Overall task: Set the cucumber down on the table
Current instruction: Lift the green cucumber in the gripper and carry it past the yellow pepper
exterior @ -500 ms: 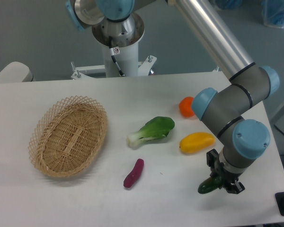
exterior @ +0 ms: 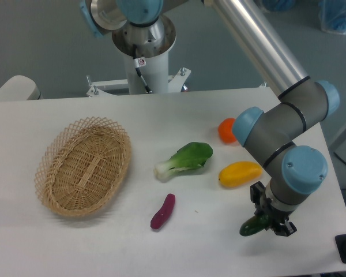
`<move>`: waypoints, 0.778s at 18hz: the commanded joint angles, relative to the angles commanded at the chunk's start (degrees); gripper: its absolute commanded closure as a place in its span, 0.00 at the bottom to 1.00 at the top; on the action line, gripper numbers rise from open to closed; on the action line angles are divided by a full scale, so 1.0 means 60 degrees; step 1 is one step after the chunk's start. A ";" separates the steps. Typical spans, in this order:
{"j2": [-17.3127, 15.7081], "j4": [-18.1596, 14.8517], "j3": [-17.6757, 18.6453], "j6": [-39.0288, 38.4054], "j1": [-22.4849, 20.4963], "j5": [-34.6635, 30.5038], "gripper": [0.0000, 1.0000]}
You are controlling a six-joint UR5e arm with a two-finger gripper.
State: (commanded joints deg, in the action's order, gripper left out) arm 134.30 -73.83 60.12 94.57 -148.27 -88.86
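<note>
White table (exterior: pixel 104 248) fills the lower two thirds of the frame. One cucumber (exterior: pixel 251 227) sits at lower right, clamped in the gripper (exterior: pixel 269 221). Up-left lie one yellow pepper (exterior: pixel 239 173), one orange fruit (exterior: pixel 226 130), one bok choy (exterior: pixel 184 160) and one purple sweet potato (exterior: pixel 162 211). One wicker basket (exterior: pixel 83 165) sits at left.
</note>
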 joint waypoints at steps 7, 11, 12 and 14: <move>-0.0717 -0.0059 0.0965 -0.0029 0.0191 -0.0058 0.67; -0.1419 -0.0073 0.1858 -0.0015 0.0191 -0.0044 0.67; -0.1653 -0.0074 0.2165 -0.0015 0.0176 -0.0044 0.68; -0.2209 -0.0030 0.3027 -0.0015 0.0132 -0.0044 0.68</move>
State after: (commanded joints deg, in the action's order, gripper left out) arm 121.04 -74.01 78.28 94.48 -147.48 -89.12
